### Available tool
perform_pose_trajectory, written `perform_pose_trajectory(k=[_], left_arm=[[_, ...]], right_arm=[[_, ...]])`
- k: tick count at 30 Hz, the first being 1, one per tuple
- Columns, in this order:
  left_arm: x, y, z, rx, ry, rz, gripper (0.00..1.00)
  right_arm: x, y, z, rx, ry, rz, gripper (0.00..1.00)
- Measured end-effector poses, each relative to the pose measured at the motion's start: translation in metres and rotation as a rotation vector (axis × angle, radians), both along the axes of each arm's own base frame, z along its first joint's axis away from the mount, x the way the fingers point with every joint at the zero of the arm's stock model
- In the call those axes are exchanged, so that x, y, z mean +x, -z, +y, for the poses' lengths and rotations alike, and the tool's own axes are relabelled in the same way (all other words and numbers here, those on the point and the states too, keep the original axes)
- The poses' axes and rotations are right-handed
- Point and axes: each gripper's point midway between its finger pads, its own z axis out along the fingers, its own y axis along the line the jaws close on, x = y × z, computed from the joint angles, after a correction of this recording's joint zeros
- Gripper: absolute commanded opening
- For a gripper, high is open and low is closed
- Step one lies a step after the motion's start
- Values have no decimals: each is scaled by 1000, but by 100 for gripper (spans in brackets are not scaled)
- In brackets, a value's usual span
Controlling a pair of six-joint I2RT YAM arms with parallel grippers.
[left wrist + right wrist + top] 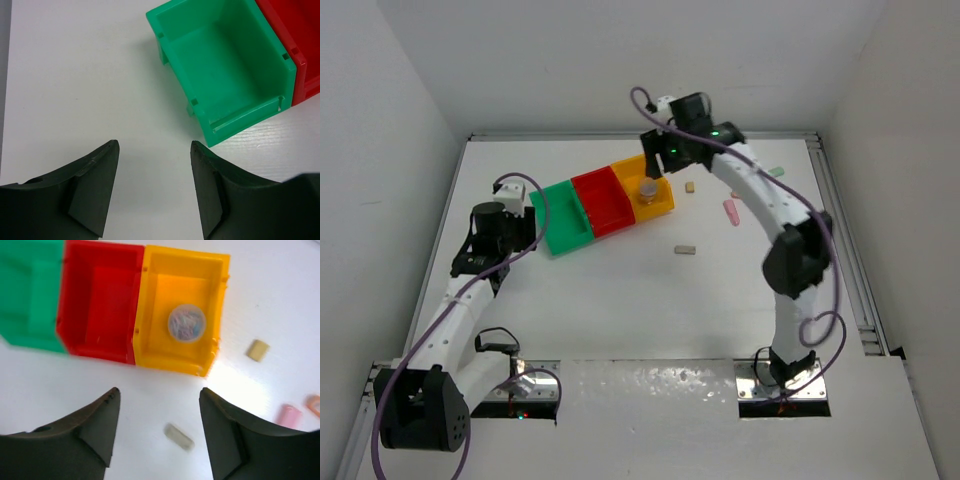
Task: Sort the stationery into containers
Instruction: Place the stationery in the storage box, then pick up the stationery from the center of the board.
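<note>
Three bins stand in a row: green [565, 218], red [604, 203] and orange-yellow [665, 205]. The round clear tub of small coloured things lies in the orange-yellow bin [170, 359], and shows there in the right wrist view [186, 322]. My right gripper [657, 163] is open and empty, up above the table by that bin, with a tan oblong piece [179, 436] below its jaws. A tan block [257, 350], a pink piece [289, 415] and an orange piece [315, 403] lie to the right. My left gripper [525, 222] is open and empty, just left of the green bin [225, 70].
In the top view a tan block [689, 186], a tan piece [685, 250], a pink piece [731, 212] and a mint green piece [777, 171] lie on the white table right of the bins. The green and red [300, 50] bins hold nothing. White walls close the table in.
</note>
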Motion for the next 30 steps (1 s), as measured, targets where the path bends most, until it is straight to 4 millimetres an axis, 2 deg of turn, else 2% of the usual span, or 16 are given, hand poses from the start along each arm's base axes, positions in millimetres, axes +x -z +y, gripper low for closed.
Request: perform_pose_trajectory(k=[2,3,4,5,6,7,9,11,13,15,17,20,22,26,30], left_arm=[[0,-3,1,0,-6,-10,57],[-1,-5,2,-2,-8,-19,57],[-1,-8,2,-3,-11,-31,57],[-1,-11,3,-3,-14,-47,57],[-2,-12,3,-5,-17,-56,57],[-2,-13,4,-6,-20,-64,57],[-4,-10,4,-12,-24,-62,57],[-6,-5,6,-18,-35,-53,57],[-7,-3,8,-22,-49,-48,57],[-7,-3,12,-19,-65,-47,57],[-8,-2,14,-16,-71,-42,57],[-11,1,15,-14,-77,-28,57],[-11,2,17,-17,-85,-26,57],[-12,2,23,-32,-114,-25,57],[-13,9,32,-47,-151,-5,57]], right_arm=[[-26,-37,-34,17,-57,-26,37],[-39,-47,-67,2,-37,-19,24],[-43,-48,-80,-12,-25,-12,24],[-45,-39,-107,-38,20,17,26],[-48,-27,-134,-67,66,58,31],[-49,-8,-159,-102,117,114,51],[-45,38,-204,-160,217,238,60],[-45,94,-243,-213,302,377,63],[-50,142,-274,-237,377,490,67],[-56,175,-299,-240,433,560,70],[-58,187,-321,-252,482,573,71],[-44,186,-343,-280,511,503,70],[-33,184,-344,-295,494,453,69],[-23,184,-342,-329,448,410,69],[-14,192,-342,-341,415,408,58]])
